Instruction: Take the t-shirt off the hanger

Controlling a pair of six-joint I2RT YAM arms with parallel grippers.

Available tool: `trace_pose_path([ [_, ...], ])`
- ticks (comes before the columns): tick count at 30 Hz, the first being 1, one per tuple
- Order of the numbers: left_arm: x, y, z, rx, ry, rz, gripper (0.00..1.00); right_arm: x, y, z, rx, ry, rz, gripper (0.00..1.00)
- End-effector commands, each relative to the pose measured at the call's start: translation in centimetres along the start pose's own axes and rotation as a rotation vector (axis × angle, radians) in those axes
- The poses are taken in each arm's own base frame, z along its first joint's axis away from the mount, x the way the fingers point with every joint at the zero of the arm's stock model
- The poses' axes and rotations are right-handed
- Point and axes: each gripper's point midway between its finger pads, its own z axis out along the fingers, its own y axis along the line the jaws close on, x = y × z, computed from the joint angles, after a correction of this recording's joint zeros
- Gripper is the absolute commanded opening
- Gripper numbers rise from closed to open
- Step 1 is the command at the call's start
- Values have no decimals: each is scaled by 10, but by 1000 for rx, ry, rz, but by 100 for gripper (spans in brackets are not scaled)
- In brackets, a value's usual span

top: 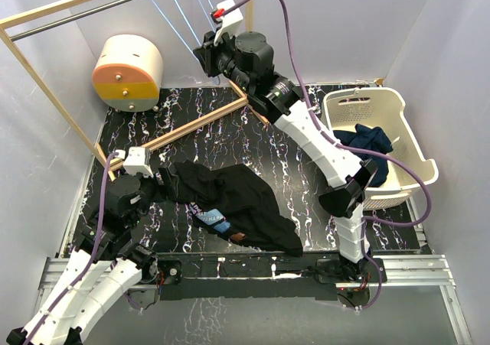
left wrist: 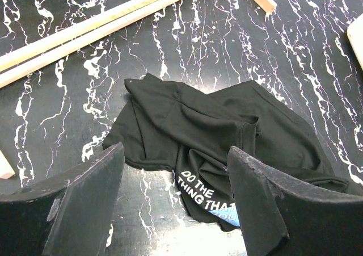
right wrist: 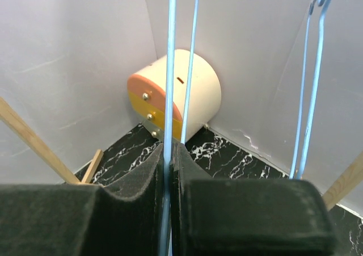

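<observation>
Left claw: jaws spread wide, nothing between them. It hangs well above the counter, black with white veining. Both fingers frame the near edge of the t-shirt. Neither finger touches the cloth.

T-shirt: black, crumpled in a loose heap on the counter, left of centre in the overhead view, off the hanger. Folds overlap. White lettering "DO THE THING THAT" shows on the part nearest my left wrist, with a bit of light blue print below it.

Right claw: raised high at the back of the cell, jaws pinched shut on a thin blue wire of the hanger. The wire runs straight up between the pads. The hanger is bare.

A second hanger, also blue wire, hangs just to the right. Both hang from the rail of the wooden frame.

Far left corner: a round drum, cream with orange and yellow bands, lying on its side against the wall.

Right side: a cream basket with a dark blue garment inside, well apart from the t-shirt.
</observation>
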Motion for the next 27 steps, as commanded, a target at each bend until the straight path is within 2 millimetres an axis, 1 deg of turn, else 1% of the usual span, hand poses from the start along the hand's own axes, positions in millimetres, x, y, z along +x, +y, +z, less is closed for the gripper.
trace_pose_path([
  [1, 1, 3, -1, -15, -1, 2, 72, -41, -1, 6, -36, -139, 51, 8],
  [9, 0, 4, -1, -21, -2, 0, 72, -28, 0, 23, -46, -144, 72, 8],
  [13, 0, 5, -1, -23, -4, 0, 72, -25, 0, 27, -47, -145, 78, 8],
  [15, 0, 4, -1, -22, -2, 0, 72, -20, 2, 28, -54, -130, 80, 8],
  [16, 1, 4, -1, -22, -1, 1, 72, -17, 2, 27, -59, -121, 81, 10],
  [17, 1, 4, -1, -21, -1, 1, 72, -16, 3, 25, -63, -112, 82, 15],
  [18, 1, 4, 0, -21, 1, 1, 72, -8, 4, 24, -66, -88, 81, 22],
  [19, 1, 4, 0, -20, 2, 2, 72, -13, 6, 17, -78, -87, 79, 27],
  [21, 2, 4, 0, -18, 5, 3, 72, -11, 9, 5, -95, -68, 75, 40],
  [23, 2, 2, 1, -13, 6, 5, 72, -9, 14, -9, -118, -49, 65, 50],
  [25, 2, 1, 1, -8, 9, 7, 72, -6, 20, -25, -136, -25, 54, 55],
  [27, 3, 1, 2, -8, 14, 9, 72, 4, 30, -44, -174, 11, 51, 59],
])
